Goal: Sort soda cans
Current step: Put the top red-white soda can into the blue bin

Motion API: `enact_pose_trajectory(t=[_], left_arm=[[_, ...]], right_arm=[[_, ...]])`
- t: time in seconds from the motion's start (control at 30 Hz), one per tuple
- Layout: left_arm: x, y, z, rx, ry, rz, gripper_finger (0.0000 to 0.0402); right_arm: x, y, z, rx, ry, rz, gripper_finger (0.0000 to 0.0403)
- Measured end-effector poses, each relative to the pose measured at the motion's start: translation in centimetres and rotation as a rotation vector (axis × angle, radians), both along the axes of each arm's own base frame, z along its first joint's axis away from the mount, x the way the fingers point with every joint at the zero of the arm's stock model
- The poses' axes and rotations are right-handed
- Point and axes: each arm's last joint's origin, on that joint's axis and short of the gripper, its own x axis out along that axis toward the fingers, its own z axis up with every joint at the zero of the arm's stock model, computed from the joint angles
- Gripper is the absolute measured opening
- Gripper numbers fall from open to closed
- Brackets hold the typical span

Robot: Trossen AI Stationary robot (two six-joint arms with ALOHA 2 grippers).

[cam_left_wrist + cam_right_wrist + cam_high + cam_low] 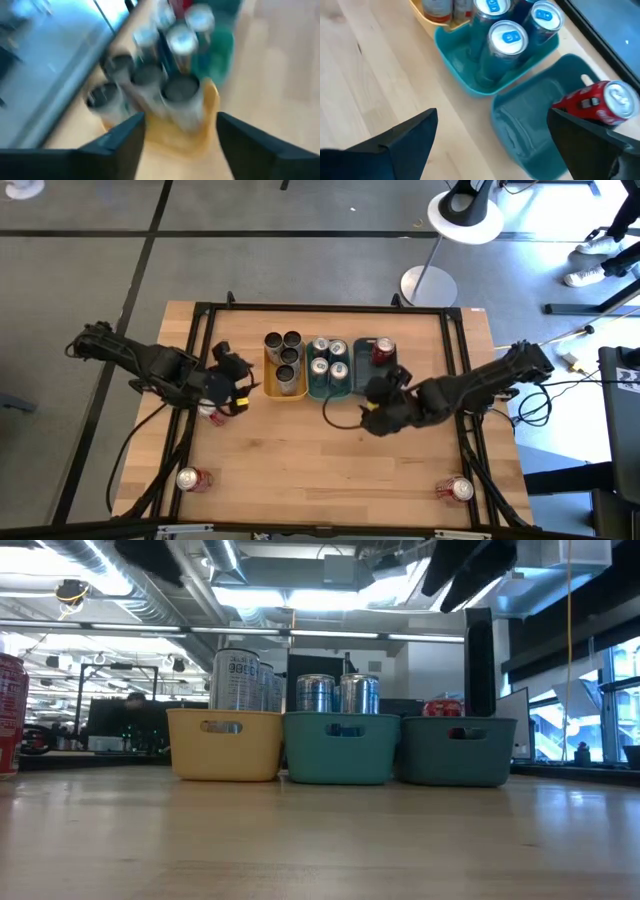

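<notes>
Two red cans (193,479) (456,489) lie near my table edge, unsorted.
Further in, left gripper (241,390) spread and empty just beside yellow tray (270,386) of grey cans (285,360); right gripper (372,397) spread wide before dark tray (535,135) with one red can (600,102); teal tray (465,75) holds silver-teal cans (507,40).

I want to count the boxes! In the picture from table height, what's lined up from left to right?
Red can at the edge → yellow bin → teal bin → dark grey-blue bin.
</notes>
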Motion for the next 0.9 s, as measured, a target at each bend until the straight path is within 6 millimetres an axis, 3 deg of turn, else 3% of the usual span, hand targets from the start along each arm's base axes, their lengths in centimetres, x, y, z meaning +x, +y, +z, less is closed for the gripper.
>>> enact_pose_trajectory(t=[0.13,0.33,0.5,0.67,0.9], left_arm=[[-1.3,0.1,-0.6,-0.195,0.137,0.032,0.0288],[-3.9,0.0,-1.7,-0.320,0.371,0.151,0.0326],[-4.8,-0.2,-1.8,-0.298,0.438,0.166,0.0333],[-4.6,-1.0,-2.0,-0.418,0.392,0.203,0.0333],[-5.1,-1.6,-3.9,-0.490,0.525,0.198,0.0333]], right_arm=[[0.1,0.7,-1.3,0.011,-0.040,-0.008,0.0376],[0.6,0.8,-2.2,0.033,-0.099,-0.017,0.0376],[0.8,0.9,-2.5,0.031,-0.125,-0.019,0.0376],[0.8,0.8,-2.6,0.020,-0.115,-0.010,0.0376],[0.8,0.8,-2.6,0.009,-0.112,0.002,0.0376]])
